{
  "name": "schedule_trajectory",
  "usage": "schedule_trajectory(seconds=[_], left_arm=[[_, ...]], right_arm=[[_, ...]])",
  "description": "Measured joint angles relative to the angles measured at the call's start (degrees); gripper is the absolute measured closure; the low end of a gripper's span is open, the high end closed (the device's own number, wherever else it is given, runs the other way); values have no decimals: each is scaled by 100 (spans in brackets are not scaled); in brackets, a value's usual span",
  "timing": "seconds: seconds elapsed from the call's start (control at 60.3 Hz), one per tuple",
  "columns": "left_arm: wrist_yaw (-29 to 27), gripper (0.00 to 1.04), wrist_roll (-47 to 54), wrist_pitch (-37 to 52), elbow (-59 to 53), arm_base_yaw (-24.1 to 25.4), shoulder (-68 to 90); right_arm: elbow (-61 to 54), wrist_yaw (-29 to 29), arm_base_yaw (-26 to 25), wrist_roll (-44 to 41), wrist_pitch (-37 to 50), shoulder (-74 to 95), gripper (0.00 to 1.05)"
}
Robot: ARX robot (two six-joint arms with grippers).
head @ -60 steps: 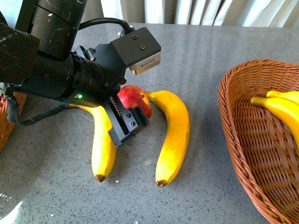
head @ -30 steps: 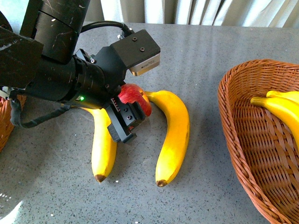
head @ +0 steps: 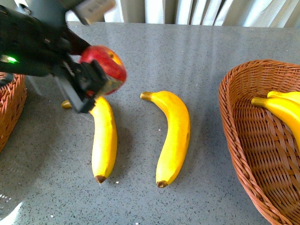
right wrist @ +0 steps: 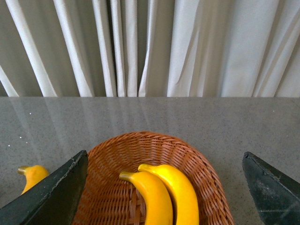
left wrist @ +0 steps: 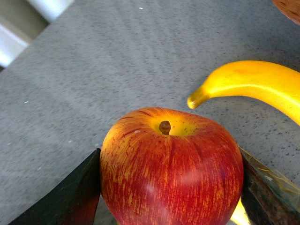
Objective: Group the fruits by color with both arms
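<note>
My left gripper is shut on a red apple with yellow streaks, held in the air above the table at the left. In the left wrist view the apple fills the space between both black jaws, stem up. Two yellow bananas lie on the grey table: one just under the gripper, the other in the middle. Two more bananas lie in the wicker basket at the right. My right gripper hovers open over that basket and its bananas; it is out of the front view.
A second wicker basket shows at the left edge, partly behind the left arm. White curtains hang behind the table's far edge. A banana tip lies left of the right basket.
The left gripper has risen and moved left and back with the apple, lifting it from between the two bananas. Both bananas on the table stay where they were.
</note>
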Motion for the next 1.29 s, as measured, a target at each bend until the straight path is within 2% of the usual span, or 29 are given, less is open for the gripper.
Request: schedule_trajectory(seconds=[0.182,0.232,0.398,0.497,0.597,0.762,0.796,0.928,0.978,1.293], left_arm=[[450,34,35,-107,-704,1517,-1034],[623,34,13,-111,-863,2081,-1174],[881,34,17,-96,-1239,3185,-1327],[887,34,103,-15,-1464,3580,-1239],[896,34,140,136,-1626,3788,-1062],[918,34,109,374,-1681,3799,-953],[914,31,81,387,-1694,3786,-951],[896,8,103,389,-1801,3729,-951],[920,10,111,343,-1853,3718,-955],[1202,9,48,92,-1937,3781,-1685]], right_arm=[[0,0,0,0,0,0,9],[0,0,0,0,0,0,9],[0,0,2,0,0,0,9],[0,0,0,0,0,0,9],[0,2,0,-2,0,0,9],[0,0,0,-2,0,0,9],[0,2,0,-2,0,0,9],[0,0,0,0,0,0,9],[0,0,0,-2,0,0,9],[0,2,0,0,0,0,9]])
